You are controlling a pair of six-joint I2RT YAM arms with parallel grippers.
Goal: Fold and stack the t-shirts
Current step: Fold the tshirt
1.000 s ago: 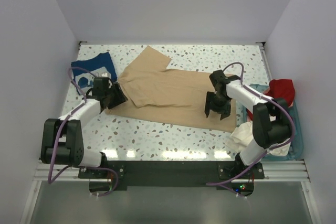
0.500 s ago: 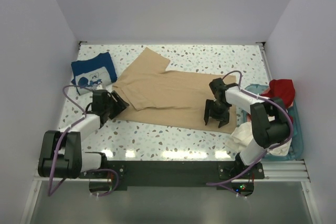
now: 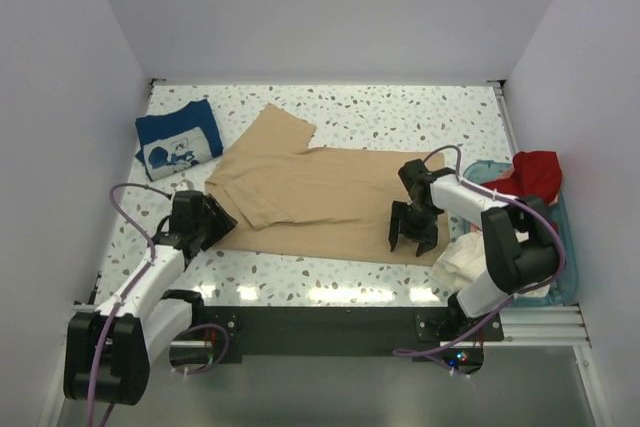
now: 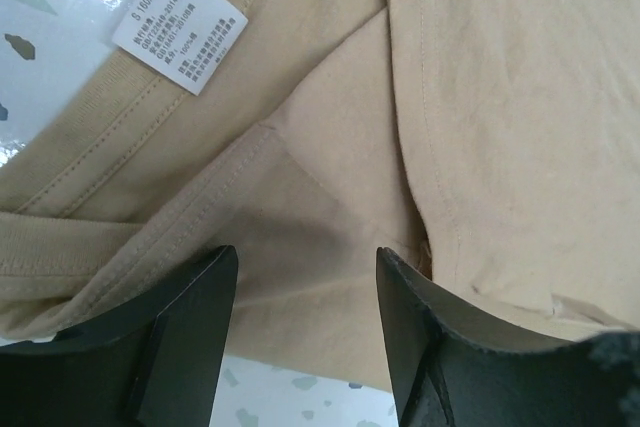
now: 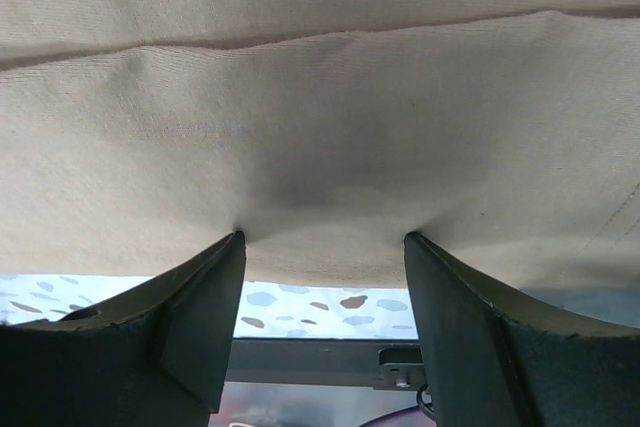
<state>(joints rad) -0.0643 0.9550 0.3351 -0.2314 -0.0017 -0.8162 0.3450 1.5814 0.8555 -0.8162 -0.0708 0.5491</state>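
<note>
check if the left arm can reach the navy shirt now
Probably yes: the navy t-shirt lies just beyond the left claw, bare table between, though the claw straddles the tan t-shirt's collar.

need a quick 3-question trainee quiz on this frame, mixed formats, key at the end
1. True or false: the blue shirt lies inside the basket.
2. Which shirt do the left gripper and right gripper both touch? A) tan B) red C) white
3. In the left wrist view, what white item is sewn into the collar of the tan shirt?

Key:
1. False. It lies folded on the table, at the far left.
2. A.
3. A printed size label.
</note>
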